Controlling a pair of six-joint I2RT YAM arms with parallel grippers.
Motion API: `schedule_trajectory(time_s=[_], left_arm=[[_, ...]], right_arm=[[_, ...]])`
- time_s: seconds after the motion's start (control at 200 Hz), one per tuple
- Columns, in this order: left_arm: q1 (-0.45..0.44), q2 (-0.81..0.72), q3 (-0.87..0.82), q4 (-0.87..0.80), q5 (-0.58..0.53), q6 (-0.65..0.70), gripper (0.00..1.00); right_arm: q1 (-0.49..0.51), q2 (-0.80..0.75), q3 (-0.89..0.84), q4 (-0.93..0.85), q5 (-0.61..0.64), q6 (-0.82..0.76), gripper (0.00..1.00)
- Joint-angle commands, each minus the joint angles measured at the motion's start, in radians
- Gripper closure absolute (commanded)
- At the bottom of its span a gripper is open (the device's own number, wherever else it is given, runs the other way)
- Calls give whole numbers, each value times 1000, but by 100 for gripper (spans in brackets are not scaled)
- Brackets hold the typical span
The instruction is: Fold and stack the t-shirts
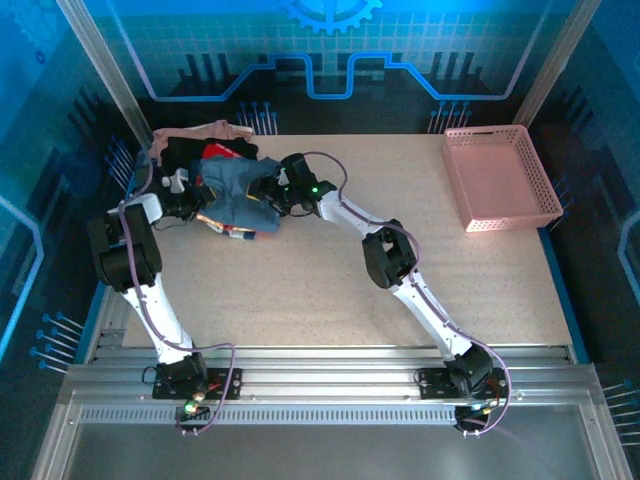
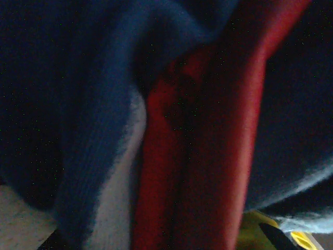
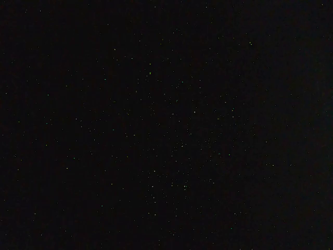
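The blue shirt [image 1: 235, 190] lies crumpled over the red shirt [image 1: 215, 152] at the far left of the desk [image 1: 330, 290]. The left end effector [image 1: 192, 198] and right end effector [image 1: 268, 192] are buried in cloth, so I cannot tell their grip. Lifting now may drag both shirts together.

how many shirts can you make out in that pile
4: slate-blue shirt on top in front, red shirt behind it, black shirt at back left, beige shirt along the far edge. More may be buried.
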Motion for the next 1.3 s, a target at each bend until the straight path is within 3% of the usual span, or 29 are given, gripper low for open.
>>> schedule_trajectory(time_s=[0.0, 0.18, 0.27, 0.555, 0.88, 0.975, 1.081, 1.191, 1.246, 1.291], left_arm=[[-61, -61, 75, -18, 116, -17, 100], [-70, -57, 147, 4, 152, -67, 100], [-72, -61, 208, -2, 160, -85, 100], [-71, -46, 437, 33, 178, -152, 100], [-48, 32, 587, 138, 180, -243, 100], [-10, 72, 616, 153, 158, -240, 100], [46, 142, 640, 208, 140, -256, 100], [96, 250, 654, 371, 137, -357, 100], [111, 303, 660, 391, 117, -374, 100], [120, 346, 661, 400, 94, -382, 100]], right_arm=[[42, 45, -15, -16, -44, 83, 45], [49, 106, 42, 174, 7, 224, 79], [48, 111, 88, 215, 37, 237, 90], [44, 17, 98, 286, 116, 158, 96], [35, 46, 193, 349, 177, 120, 93], [35, 85, 242, 367, 236, 105, 88], [34, 126, 251, 439, 373, 123, 74], [39, 184, 280, 494, 537, 149, 38], [42, 209, 284, 545, 584, 169, 10], [43, 224, 286, 558, 608, 167, 3]])
